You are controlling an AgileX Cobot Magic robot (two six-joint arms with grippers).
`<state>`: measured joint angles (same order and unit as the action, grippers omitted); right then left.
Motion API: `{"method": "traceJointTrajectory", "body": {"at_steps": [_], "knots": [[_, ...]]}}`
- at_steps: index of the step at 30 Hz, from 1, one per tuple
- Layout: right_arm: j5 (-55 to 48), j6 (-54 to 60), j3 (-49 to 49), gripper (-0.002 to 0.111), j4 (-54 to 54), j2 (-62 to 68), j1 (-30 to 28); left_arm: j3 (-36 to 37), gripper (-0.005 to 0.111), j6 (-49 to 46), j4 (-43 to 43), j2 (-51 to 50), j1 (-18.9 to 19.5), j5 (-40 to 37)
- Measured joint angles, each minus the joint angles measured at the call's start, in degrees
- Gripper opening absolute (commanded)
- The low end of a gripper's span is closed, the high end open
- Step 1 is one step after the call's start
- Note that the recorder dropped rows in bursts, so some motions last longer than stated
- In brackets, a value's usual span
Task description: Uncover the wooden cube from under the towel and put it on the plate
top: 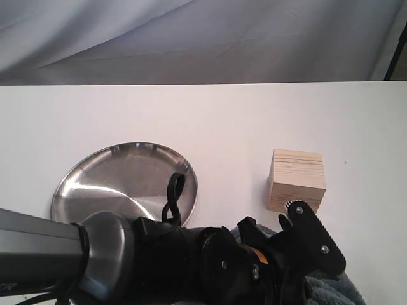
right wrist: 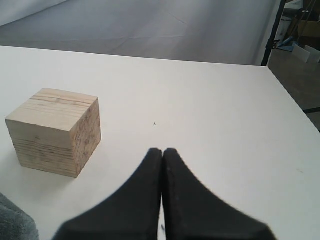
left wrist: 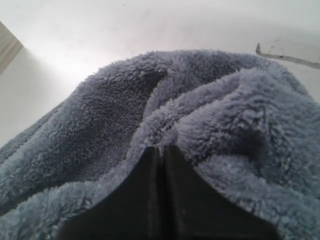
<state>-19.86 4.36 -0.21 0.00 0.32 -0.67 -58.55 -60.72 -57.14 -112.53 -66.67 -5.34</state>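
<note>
The left arm is extended low across the front of the white table, passing in front of the round, shiny stainless-steel plate and hiding its near rim. The left gripper is clamped on the fluffy grey-blue towel, whose folds are gathered at the fingertips. The right gripper is held over bare table with its jaws together on nothing. The pale wooden cube is uncovered on the table, apart from the plate on the right arm's side and just behind the towel. The cube's lower edge is partly masked by the left gripper.
</note>
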Motion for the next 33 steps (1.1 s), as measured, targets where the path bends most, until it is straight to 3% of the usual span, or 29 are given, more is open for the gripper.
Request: {"method": "traceJointTrajectory", "body": {"at_steps": [9, 13, 18, 23, 26, 33], "knots": [[0.0, 0.0, 0.0, 0.0, 0.0, 0.0, 0.0, -0.11, 0.001, 0.0, -0.99, 0.0, 0.0, 0.22], [0.0, 0.0, 0.0, 0.0, 0.0, 0.0, 0.0, -0.11, 0.006, 0.12, -0.99, 0.0, 0.0, 0.22], [0.0, 0.0, 0.0, 0.0, 0.0, 0.0, 0.0, -0.11, 0.03, 0.12, -0.99, 0.0, 0.0, 0.22], [0.0, 0.0, 0.0, 0.0, 0.0, 0.0, 0.0, -0.11, 0.076, 0.12, -1.12, 0.0, 0.0, -0.01], [0.0, 0.0, 0.0, 0.0, 0.0, 0.0, 0.0, -0.11, 0.096, 0.12, -1.97, 0.0, 0.0, -0.36], [0.0, 0.0, 0.0, 0.0, 0.0, 0.0, 0.0, -3.95, 0.1, 0.12, -3.28, 0.0, 0.0, -5.09]]}}
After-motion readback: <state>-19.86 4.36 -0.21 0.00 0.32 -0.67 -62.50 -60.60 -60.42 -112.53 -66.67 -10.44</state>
